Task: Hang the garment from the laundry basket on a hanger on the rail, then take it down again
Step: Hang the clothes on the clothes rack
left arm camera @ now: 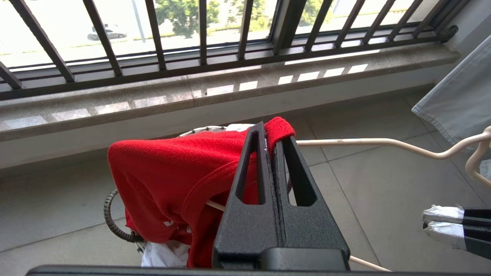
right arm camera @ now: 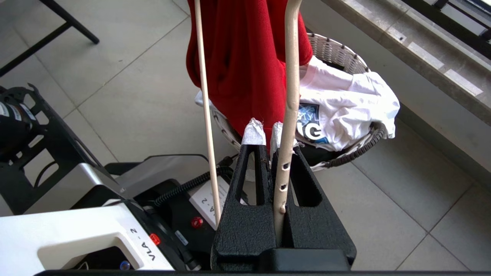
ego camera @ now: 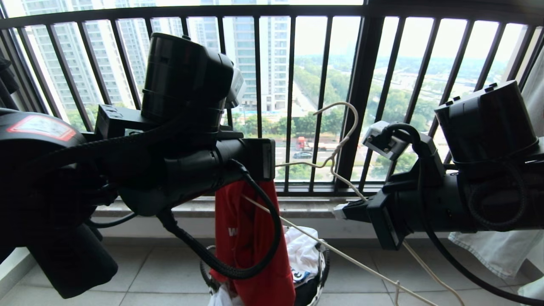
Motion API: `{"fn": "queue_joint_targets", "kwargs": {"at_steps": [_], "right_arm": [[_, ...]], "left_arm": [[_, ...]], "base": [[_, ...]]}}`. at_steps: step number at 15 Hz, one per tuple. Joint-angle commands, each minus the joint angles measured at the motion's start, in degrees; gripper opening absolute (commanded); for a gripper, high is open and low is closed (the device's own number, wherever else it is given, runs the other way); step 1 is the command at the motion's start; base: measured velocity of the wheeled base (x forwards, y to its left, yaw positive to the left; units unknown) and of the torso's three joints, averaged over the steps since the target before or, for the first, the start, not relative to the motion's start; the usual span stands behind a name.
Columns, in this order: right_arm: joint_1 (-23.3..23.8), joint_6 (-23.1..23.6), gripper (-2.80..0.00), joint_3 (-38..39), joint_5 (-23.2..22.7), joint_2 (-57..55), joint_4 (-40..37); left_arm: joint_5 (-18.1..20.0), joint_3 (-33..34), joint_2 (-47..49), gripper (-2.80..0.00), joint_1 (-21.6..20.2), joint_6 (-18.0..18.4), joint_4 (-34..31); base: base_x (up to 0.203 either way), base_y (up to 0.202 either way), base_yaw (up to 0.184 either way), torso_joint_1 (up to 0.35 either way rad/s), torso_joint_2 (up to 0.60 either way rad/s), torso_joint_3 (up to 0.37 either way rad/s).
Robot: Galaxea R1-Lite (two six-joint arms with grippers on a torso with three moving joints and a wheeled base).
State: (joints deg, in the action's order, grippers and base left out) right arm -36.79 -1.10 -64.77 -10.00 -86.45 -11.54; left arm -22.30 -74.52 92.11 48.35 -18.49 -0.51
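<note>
While both arms reach toward the railing [ego camera: 323,106], each of the two grippers is clenched on one thing: the left gripper [left arm camera: 271,140] pinches the red shirt [left arm camera: 172,176], which hangs above the one basket [right arm camera: 345,53], and the right gripper [right arm camera: 264,136] grips the single hanger [right arm camera: 290,96]. One white shirt [right arm camera: 345,99] lies in the basket.

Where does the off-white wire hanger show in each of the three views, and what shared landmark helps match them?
Head view: hanger right of centre, hook up against the railing.
Left wrist view: hanger runs from behind the left gripper toward the frame's edge.
Right wrist view: hanger shaft clamped in the right gripper.
Shared landmark: the red garment over the laundry basket.
</note>
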Motion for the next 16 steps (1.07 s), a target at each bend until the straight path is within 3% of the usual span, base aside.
{"fn": "queue_joint_targets", "kwargs": {"at_steps": [1, 3, 7, 9, 11, 16], "right_arm": [[0.0, 0.0, -2.80, 0.0, 0.0, -1.8, -0.1], [0.0, 0.0, -2.80, 0.0, 0.1, -2.7, 0.6], [0.1, -1.8, -2.80, 0.1, 2.5, -5.2, 6.2], [0.1, -2.1, -2.80, 0.4, 3.8, -5.1, 6.6], [-0.5, -1.7, -2.80, 1.5, 3.8, -4.2, 6.3], [-0.7, -0.2, -2.80, 2.3, 4.0, -1.1, 2.7]], "left_arm": [[-0.2, -2.6, 0.7, -2.80, 1.2, -2.3, -4.1], [-0.1, -5.1, 0.3, -2.80, 1.4, -5.1, -7.5], [-0.1, -5.5, -1.7, -2.80, 5.2, -7.0, -9.7], [-1.7, -6.9, -1.7, -2.80, 5.0, -8.1, -11.5], [-5.5, -8.5, -0.2, -2.80, 2.3, -8.4, -11.4], [-6.6, -10.4, 0.0, -2.80, -5.6, -7.1, -11.2]], "base": [[0.000, 0.000, 0.000, 0.000, 0.00, 0.000], [0.000, 0.000, 0.000, 0.000, 0.00, 0.000], [0.000, 0.000, 0.000, 0.000, 0.00, 0.000], [0.000, 0.000, 0.000, 0.000, 0.00, 0.000], [0.000, 0.000, 0.000, 0.000, 0.00, 0.000], [0.000, 0.000, 0.000, 0.000, 0.00, 0.000]]}}
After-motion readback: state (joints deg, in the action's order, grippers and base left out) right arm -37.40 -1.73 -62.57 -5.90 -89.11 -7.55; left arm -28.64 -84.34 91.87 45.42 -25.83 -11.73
